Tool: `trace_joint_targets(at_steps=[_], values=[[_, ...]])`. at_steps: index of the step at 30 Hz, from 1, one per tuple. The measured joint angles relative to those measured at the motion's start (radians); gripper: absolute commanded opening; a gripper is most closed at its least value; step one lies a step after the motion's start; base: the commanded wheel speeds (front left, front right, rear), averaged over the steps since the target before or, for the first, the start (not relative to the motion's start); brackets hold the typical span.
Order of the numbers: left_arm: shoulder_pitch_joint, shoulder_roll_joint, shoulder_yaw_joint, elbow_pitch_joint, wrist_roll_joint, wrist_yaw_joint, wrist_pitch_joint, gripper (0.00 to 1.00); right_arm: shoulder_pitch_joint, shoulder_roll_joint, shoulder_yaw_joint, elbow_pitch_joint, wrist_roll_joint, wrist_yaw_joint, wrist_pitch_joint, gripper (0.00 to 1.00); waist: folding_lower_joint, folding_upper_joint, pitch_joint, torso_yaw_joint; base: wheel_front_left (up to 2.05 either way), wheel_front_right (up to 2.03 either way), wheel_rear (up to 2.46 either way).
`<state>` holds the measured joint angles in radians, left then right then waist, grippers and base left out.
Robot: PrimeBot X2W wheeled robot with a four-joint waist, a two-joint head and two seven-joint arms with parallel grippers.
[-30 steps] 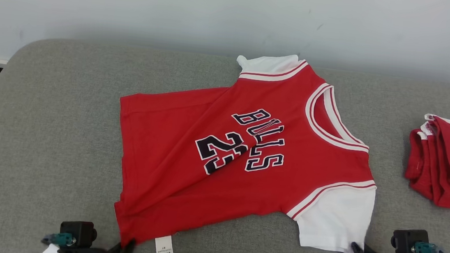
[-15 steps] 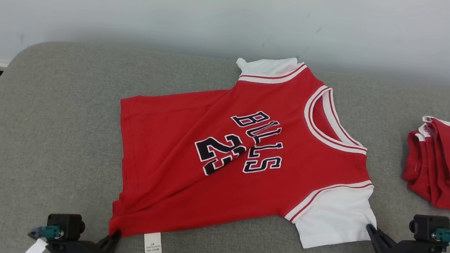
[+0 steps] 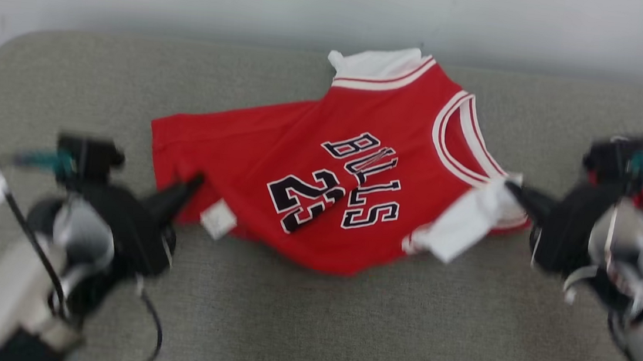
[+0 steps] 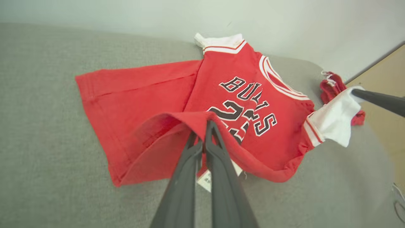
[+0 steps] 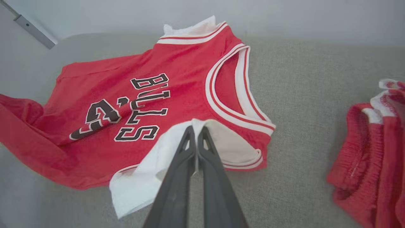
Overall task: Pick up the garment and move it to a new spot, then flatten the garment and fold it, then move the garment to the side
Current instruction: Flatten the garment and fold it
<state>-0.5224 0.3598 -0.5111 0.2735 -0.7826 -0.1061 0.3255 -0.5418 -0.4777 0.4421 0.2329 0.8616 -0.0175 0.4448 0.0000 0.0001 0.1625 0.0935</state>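
Observation:
The garment [image 3: 325, 145] is a red jersey with white sleeves and black "BULLS 23" lettering, lying on the grey cushion [image 3: 308, 321]. My left gripper [image 3: 194, 181] is shut on its near hem corner, lifted and folded back over the body; the left wrist view has the fingers [image 4: 205, 133] pinching red cloth [image 4: 177, 126], a white label dangling beneath. My right gripper [image 3: 512, 189] is shut on the near white sleeve [image 3: 462, 223], raised toward the neckline; in the right wrist view the white sleeve [image 5: 139, 177] drapes off the closed fingers [image 5: 196, 133].
A folded red garment [image 5: 373, 148] lies on the cushion's right side, partly behind my right arm in the head view. A pale wall [image 3: 338, 5] backs the cushion. Bare cushion spreads to the left and along the front.
Both grippers closed on the jersey's near edge and lifted it away from me, folding hem corner and sleeve over the body. The head camera also shifted.

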Motion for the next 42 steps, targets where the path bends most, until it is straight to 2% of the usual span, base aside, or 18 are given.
trace_joint_targets(at_steps=[2, 4, 6, 7, 8, 9, 11, 14, 17, 20, 23, 27, 28, 34, 42], values=[[-0.110, -0.014, 0.020, 0.028, -0.067, -0.005, 0.076, 0.00, -0.120, 0.015, -0.003, 0.059, 0.023, -0.006, 0.087, 0.00, 0.0001, 0.0001, 0.024, -0.005, 0.00, 0.00, 0.00], [-0.247, -0.037, 0.045, 0.079, -0.112, -0.007, 0.144, 0.00, -0.256, 0.038, -0.017, 0.130, 0.043, -0.040, 0.160, 0.00, 0.0002, 0.0001, 0.050, -0.010, 0.00, 0.00, 0.00], [-0.407, -0.042, 0.053, 0.132, -0.101, -0.006, 0.188, 0.00, -0.421, 0.059, -0.032, 0.197, 0.018, -0.068, 0.183, 0.00, 0.0003, 0.0002, 0.076, -0.015, 0.00, 0.00, 0.00], [-0.497, -0.044, 0.074, 0.151, -0.073, -0.002, 0.178, 0.00, -0.507, 0.062, -0.049, 0.208, -0.032, -0.072, 0.168, 0.00, 0.0004, 0.0002, 0.090, -0.018, 0.00, 0.00, 0.00], [-0.582, -0.054, 0.116, 0.158, -0.032, 0.006, 0.146, 0.00, -0.589, 0.060, -0.066, 0.209, -0.088, -0.072, 0.138, 0.00, 0.0005, 0.0002, 0.104, -0.020, 0.00, 0.00, 0.00], [-0.735, -0.083, 0.203, 0.159, 0.012, 0.028, 0.043, 0.00, -0.729, 0.070, -0.114, 0.204, -0.161, -0.072, 0.029, 0.00, 0.0004, 0.0001, 0.131, -0.025, 0.00, 0.00, 0.00], [-0.867, -0.117, 0.262, 0.143, 0.009, 0.045, -0.070, 0.00, -0.854, 0.085, -0.145, 0.175, -0.185, -0.070, -0.106, 0.00, 0.0003, 0.0001, 0.160, -0.029, 0.00, 0.00, 0.00], [-0.910, -0.125, 0.279, 0.048, 0.025, 0.023, -0.195, 0.00, -0.922, 0.084, -0.147, 0.052, -0.230, -0.015, -0.284, 0.00, -0.0001, -0.0001, 0.203, -0.033, 0.00, 0.00, 0.00], [-0.767, -0.104, 0.267, 0.054, 0.039, 0.004, -0.269, 0.00, -0.807, 0.098, -0.113, 0.021, -0.249, 0.046, -0.415, 0.00, 0.0000, -0.0002, 0.240, -0.035, 0.00, 0.00, 0.00], [-0.502, -0.107, 0.220, 0.127, 0.001, -0.002, -0.282, 0.00, -0.541, 0.090, -0.090, 0.052, -0.247, 0.068, -0.476, 0.00, 0.0012, 0.0005, 0.250, -0.037, 0.00, 0.00, 0.00], [-0.329, -0.086, 0.159, 0.176, 0.012, -0.012, -0.293, 0.00, -0.352, 0.072, -0.101, 0.059, -0.238, 0.069, -0.542, 0.00, 0.0009, 0.0004, 0.235, -0.038, 0.00, 0.00, 0.00], [-0.249, -0.019, 0.138, 0.230, 0.022, -0.018, -0.326, 0.00, -0.209, 0.070, -0.123, 0.057, -0.214, 0.061, -0.618, 0.00, -0.0007, -0.0003, 0.196, -0.039, 0.00, 0.00, 0.00], [-0.249, -0.019, 0.138, 0.230, 0.022, -0.018, -0.326, 0.00, -0.209, 0.070, -0.123, 0.057, -0.214, 0.061, -0.618, 0.00, -0.0007, -0.0003, 0.196, -0.039, 0.00, 0.00, 0.00], [-0.123, -0.015, 0.067, 0.288, 0.036, -0.018, -0.353, 0.00, 0.018, 0.080, -0.113, 0.094, -0.187, 0.063, -0.660, 0.00, -0.0003, -0.0002, 0.133, -0.045, 0.00, 0.00, 0.00], [0.008, 0.026, -0.096, 0.287, 0.121, -0.019, -0.378, 0.00, 0.231, 0.070, -0.064, 0.106, -0.175, 0.079, -0.656, 0.00, -0.0002, -0.0002, 0.034, -0.052, 0.00, 0.00, 0.00]])
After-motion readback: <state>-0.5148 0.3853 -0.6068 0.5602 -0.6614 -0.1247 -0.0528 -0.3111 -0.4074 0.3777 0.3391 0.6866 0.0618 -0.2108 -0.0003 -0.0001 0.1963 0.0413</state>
